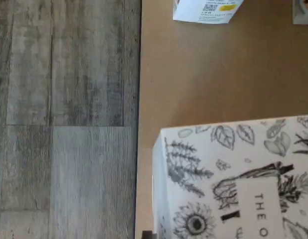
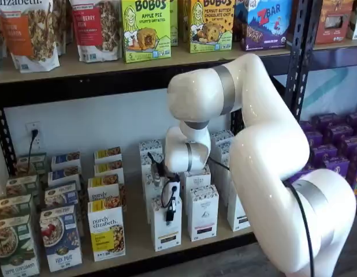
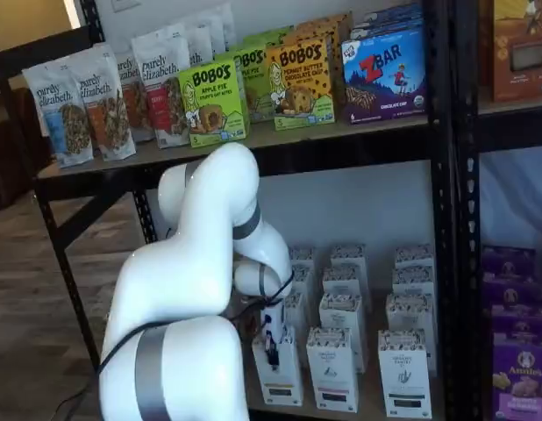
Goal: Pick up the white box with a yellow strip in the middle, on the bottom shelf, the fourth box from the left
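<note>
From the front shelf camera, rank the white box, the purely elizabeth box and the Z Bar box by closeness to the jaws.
1. White box: right at the gripper, front of the bottom shelf.
2. Purely elizabeth box: next column to the left.
3. Z Bar box: upper shelf, far up and right.

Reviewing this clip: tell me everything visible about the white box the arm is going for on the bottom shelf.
The white box is a tall, narrow carton, apparently cardboard, standing upright at the front of its row on the bottom shelf, near the front edge. Its top carries dark speckled artwork, which the wrist view shows as botanical line drawings. A black label patch sits low on its face. The tool hangs against its upper front, hiding part of it. In both shelf views similar white cartons stand beside and behind it.
</note>
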You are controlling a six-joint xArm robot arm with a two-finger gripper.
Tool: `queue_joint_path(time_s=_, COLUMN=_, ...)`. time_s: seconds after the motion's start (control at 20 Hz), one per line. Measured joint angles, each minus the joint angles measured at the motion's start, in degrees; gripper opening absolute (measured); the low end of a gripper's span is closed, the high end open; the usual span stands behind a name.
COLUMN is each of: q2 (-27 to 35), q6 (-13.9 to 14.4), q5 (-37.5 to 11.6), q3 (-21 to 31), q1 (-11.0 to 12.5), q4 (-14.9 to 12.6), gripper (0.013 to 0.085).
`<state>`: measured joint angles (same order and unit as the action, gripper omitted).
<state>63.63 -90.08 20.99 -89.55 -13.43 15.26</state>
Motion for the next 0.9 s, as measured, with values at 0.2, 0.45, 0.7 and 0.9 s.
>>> queue_joint_path(time_s=0.2, q2=-0.1, q6=-0.6, q5=0.1, q3=0.1, q1=0.0, q4=0.7, gripper=0.0650)
queue_joint_path(time_s=0.45, q2=-0.2, q6=-0.6, q5=0.5, q3=0.0, q1=0.0, q4=0.7, gripper=0.0570)
queue_joint_path(time_s=0.7, q2=-0.4, q6=-0.8, q5=0.8, q3=0.2, q1=0.0, q4=0.9, gripper=0.0490)
queue_joint_path(time_s=0.9, q2=-0.9, q6=-0.8, q5=0.7, q3=0.9, q1=-0.2, q4=1.1, gripper=0.0490)
